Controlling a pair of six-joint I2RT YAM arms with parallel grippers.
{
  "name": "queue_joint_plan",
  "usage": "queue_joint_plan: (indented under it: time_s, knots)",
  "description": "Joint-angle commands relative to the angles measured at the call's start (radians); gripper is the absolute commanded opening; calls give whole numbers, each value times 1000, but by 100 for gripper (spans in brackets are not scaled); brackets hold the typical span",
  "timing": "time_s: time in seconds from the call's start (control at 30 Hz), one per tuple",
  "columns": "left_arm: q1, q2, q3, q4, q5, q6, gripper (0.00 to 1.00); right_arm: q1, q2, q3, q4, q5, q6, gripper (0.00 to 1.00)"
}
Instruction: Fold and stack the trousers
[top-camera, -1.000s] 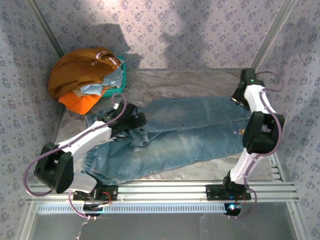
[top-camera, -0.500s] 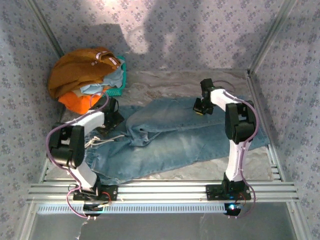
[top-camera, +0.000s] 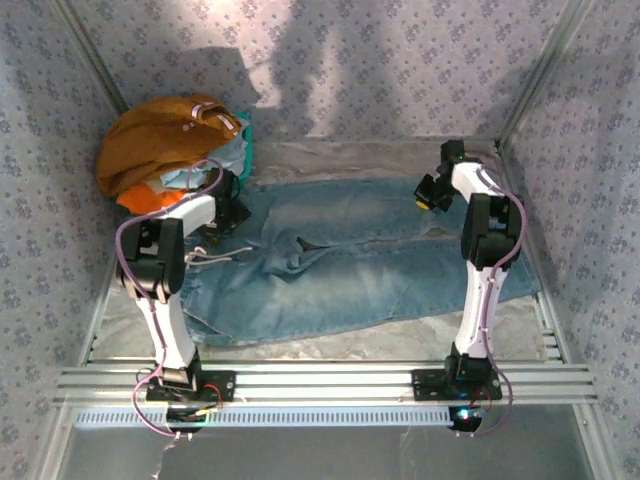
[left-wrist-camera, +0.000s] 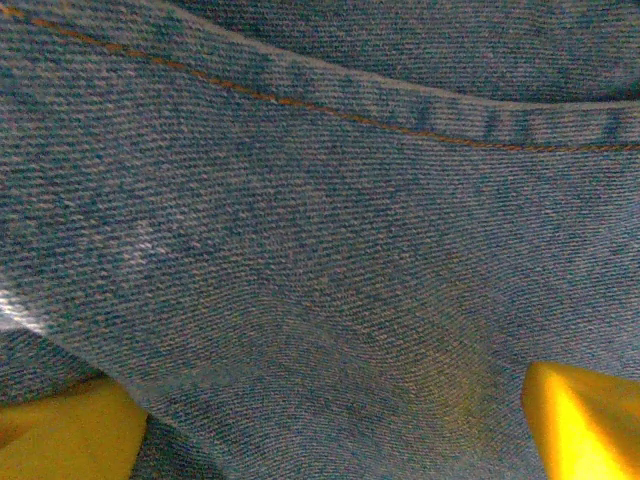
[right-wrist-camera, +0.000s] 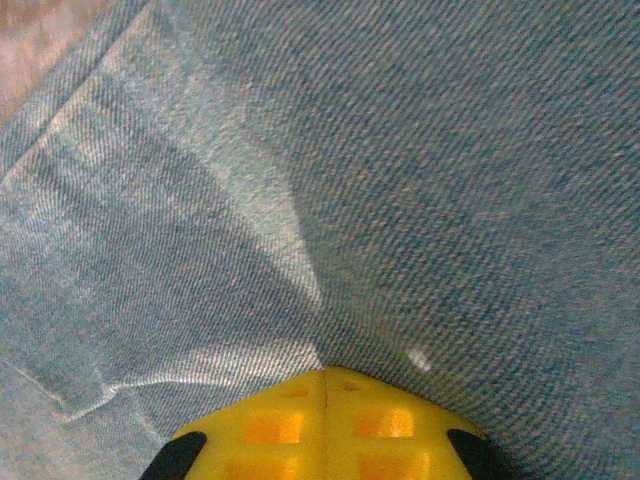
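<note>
One teal basket (top-camera: 245, 150) at the far left corner of the surface (top-camera: 330, 160) holds three cloths: a mustard-brown garment (top-camera: 150, 140) on top, a pale blue cloth (top-camera: 190, 178) and an orange cloth (top-camera: 150, 203). One pair of trousers (top-camera: 360, 270) lies spread flat across the surface. The left end effector (top-camera: 228, 210) sits spread wide on the waist end beside the basket. The right end effector (right-wrist-camera: 325, 400) is closed, pinching a denim crease at the far leg end.
</note>
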Motion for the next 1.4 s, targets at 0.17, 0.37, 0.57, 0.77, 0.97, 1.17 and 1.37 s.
queue_joint_plan:
  time_s: [0.17,0.37,0.57,0.77,0.97,1.17,1.37]
  knots:
    - [31,24,61,-5,11,147,98,-41,74,162,-120,-47,-58,11]
    - [-2,-133,37,-52,21,218,99,-8,-215,-116,-21,-22,-22,31]
    - [-89,-354,-107,-129,-7,207,100,47,-521,-538,121,12,65,29]
    - [-149,-579,-394,-88,38,85,100,141,-636,-805,141,11,59,0]
    - [-155,-657,-560,-30,21,17,100,72,-627,-941,181,19,82,0]
    - [-124,-647,-587,-22,-12,-10,100,-106,-694,-1057,183,-31,102,0]
    - [-49,-698,-657,-37,-24,-50,100,-150,-775,-1094,125,-62,69,0]
